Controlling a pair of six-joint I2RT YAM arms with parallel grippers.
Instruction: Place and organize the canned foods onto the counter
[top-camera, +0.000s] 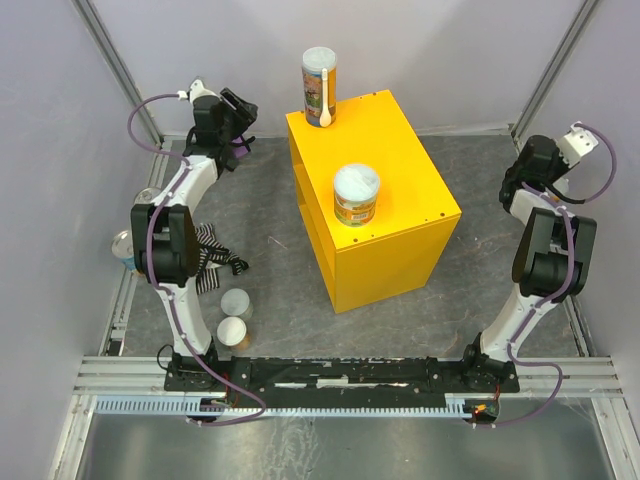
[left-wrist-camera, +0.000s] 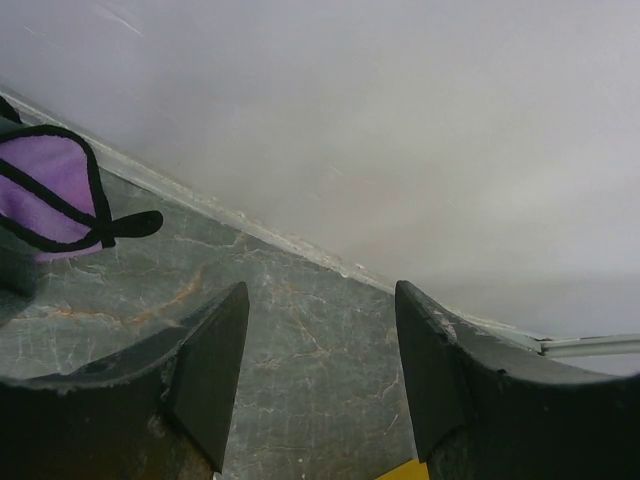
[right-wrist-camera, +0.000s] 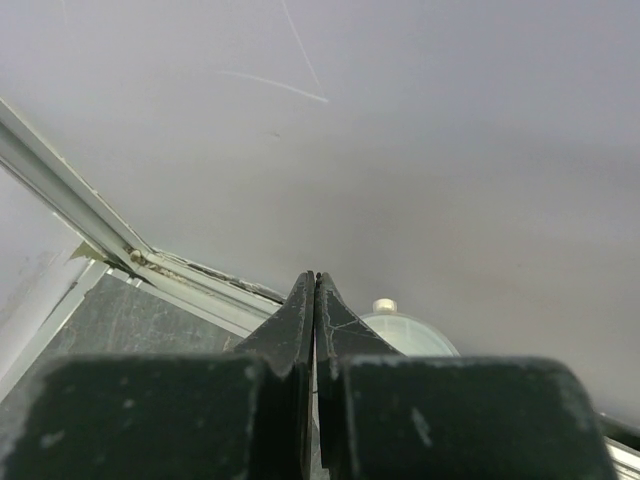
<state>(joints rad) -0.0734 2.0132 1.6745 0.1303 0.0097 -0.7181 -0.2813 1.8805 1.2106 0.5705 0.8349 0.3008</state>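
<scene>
Yellow bench: carries tall tube at back corner, tub near front-left corner. Left hand: spread, empty. Right hand: pressed together, empty. Loose tubs: near the left base; bring your left hand down over one, squarely, keeping it upright.

pale, plain walls close in three sides, meeting at the far corners behind slanting metal posts. the table is dark grey with faint marbled veins. aluminium rails run along its near edge, with a dull metal sheet beyond. the light is soft and even.
</scene>
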